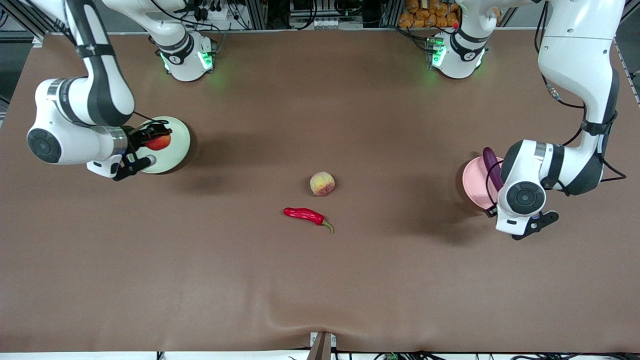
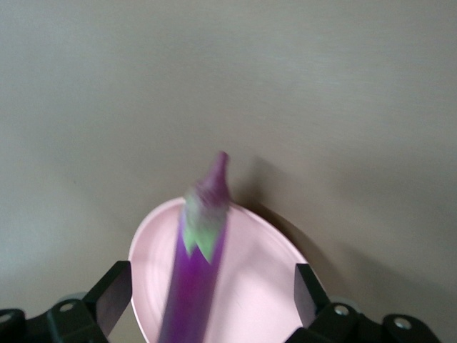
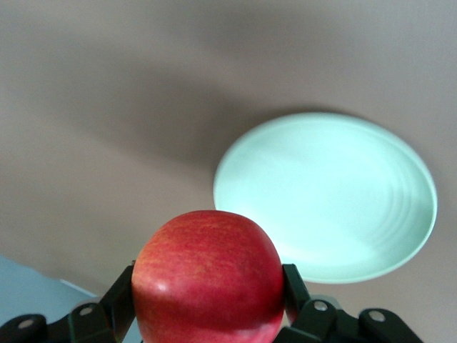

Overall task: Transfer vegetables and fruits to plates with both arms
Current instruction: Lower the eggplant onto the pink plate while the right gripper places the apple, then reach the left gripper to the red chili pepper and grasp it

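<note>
My right gripper point(image 1: 156, 139) is shut on the round red fruit point(image 3: 207, 275) and holds it over the pale green plate point(image 1: 176, 150), near its rim point(image 3: 335, 193). The purple eggplant point(image 2: 196, 279) is on the pink plate point(image 2: 264, 286), and its green-capped stem end reaches past the rim. My left gripper point(image 2: 211, 294) hangs open over that plate, one finger on each side of the eggplant and neither touching it. In the front view the left wrist hides part of the pink plate point(image 1: 474, 182). The peach point(image 1: 322, 183) and the red chili pepper point(image 1: 306, 216) lie mid-table.
A brown cloth covers the whole table. The chili lies nearer to the front camera than the peach, close beside it. Both arm bases stand along the table's edge by the robots. Wide bare cloth lies between the two plates.
</note>
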Controlling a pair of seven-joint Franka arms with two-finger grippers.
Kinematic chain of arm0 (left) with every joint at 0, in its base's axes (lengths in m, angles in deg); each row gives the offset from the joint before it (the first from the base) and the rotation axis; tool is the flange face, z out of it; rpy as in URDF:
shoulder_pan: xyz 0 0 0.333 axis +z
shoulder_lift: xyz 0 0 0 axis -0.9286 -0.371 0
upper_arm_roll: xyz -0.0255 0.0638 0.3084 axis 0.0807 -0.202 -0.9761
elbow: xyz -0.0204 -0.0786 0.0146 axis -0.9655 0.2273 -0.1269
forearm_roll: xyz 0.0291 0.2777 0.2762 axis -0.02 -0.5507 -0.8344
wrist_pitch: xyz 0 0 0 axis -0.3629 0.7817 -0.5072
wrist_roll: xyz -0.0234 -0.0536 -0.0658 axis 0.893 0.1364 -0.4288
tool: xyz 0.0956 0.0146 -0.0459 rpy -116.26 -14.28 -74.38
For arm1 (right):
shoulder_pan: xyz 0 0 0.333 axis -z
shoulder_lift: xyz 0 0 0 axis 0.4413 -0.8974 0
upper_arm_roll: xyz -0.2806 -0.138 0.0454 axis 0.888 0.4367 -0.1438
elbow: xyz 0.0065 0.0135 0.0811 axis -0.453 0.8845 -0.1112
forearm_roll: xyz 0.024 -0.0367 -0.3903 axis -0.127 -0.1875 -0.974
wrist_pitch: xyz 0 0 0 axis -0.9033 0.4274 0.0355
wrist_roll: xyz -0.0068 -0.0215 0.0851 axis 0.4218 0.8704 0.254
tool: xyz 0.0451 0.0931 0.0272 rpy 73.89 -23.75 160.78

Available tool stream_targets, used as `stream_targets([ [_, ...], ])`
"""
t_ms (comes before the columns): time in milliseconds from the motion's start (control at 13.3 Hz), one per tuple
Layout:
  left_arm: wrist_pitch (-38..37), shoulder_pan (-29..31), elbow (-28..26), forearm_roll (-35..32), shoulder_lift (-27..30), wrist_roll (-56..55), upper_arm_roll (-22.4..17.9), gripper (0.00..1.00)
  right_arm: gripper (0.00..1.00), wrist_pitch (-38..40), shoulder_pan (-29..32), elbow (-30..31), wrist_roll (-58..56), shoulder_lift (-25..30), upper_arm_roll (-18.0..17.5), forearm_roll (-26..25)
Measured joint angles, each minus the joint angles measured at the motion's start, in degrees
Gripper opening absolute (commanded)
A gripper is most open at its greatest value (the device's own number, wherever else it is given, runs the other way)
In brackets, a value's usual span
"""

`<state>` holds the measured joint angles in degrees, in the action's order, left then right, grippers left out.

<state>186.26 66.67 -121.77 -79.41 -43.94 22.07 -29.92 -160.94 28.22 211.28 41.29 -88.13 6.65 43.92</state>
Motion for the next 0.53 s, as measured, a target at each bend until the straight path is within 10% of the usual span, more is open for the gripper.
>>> stream_targets([
  [525, -8.0, -11.0, 13.6, 14.0, 0.2, -9.7, 0.7, 1.0, 0.0, -13.3, 7.3, 8.2, -8.3, -2.7, 1.9, -6.6],
])
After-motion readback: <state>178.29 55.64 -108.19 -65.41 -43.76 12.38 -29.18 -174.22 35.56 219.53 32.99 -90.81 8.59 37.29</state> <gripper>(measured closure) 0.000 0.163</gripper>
